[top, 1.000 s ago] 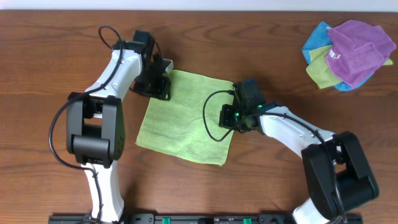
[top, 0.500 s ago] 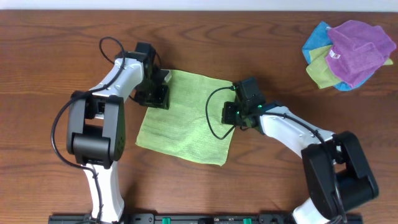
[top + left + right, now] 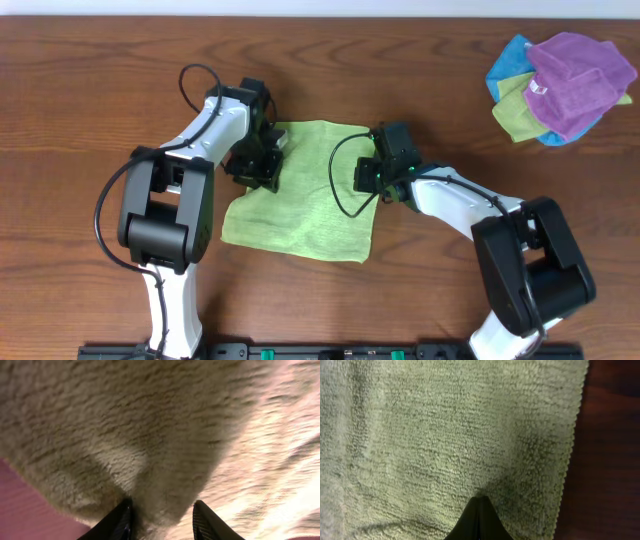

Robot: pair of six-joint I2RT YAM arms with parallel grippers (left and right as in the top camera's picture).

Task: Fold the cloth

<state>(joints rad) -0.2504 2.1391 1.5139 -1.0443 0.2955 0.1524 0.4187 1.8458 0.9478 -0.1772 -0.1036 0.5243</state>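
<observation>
The green cloth point(image 3: 305, 200) lies on the wooden table in the overhead view, its far-left part bunched and lifted. My left gripper point(image 3: 262, 165) is at that far-left corner. In the left wrist view its fingers point(image 3: 162, 507) are partly open around a raised fold of the cloth point(image 3: 150, 420). My right gripper point(image 3: 372, 178) is at the cloth's far-right edge. In the right wrist view its fingertips point(image 3: 480, 500) are pressed together on the cloth point(image 3: 445, 425), with the hemmed edge just to the right.
A pile of purple, blue and green cloths point(image 3: 560, 85) lies at the far right of the table. Bare wood point(image 3: 615, 460) shows beside the cloth's right edge. Both arms' cables hang near the cloth.
My left gripper has moved toward the front, dragging the cloth's far-left corner inward. My right gripper has shifted slightly back. The cloth's far edge has drawn in.
</observation>
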